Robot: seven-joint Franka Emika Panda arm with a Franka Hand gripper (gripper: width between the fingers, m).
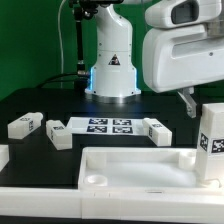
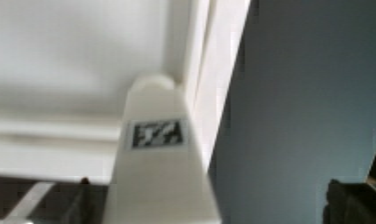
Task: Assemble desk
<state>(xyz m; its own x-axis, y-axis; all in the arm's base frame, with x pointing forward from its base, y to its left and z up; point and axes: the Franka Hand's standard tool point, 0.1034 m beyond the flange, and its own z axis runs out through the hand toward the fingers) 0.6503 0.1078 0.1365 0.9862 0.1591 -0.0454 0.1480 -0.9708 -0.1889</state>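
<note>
desk tabletop (image 1: 130, 165) lies on the counter (image 1: 40, 100) in the exterior view's foreground, one leg (image 1: 212, 140) upright at its corner on the exterior view's right. jaws wide open, empty, over that leg; an off-centre close could tip it over.

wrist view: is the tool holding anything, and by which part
Nothing looks held. The tool is open, and the white leg stands between its jaws without either one closing on it.
</note>
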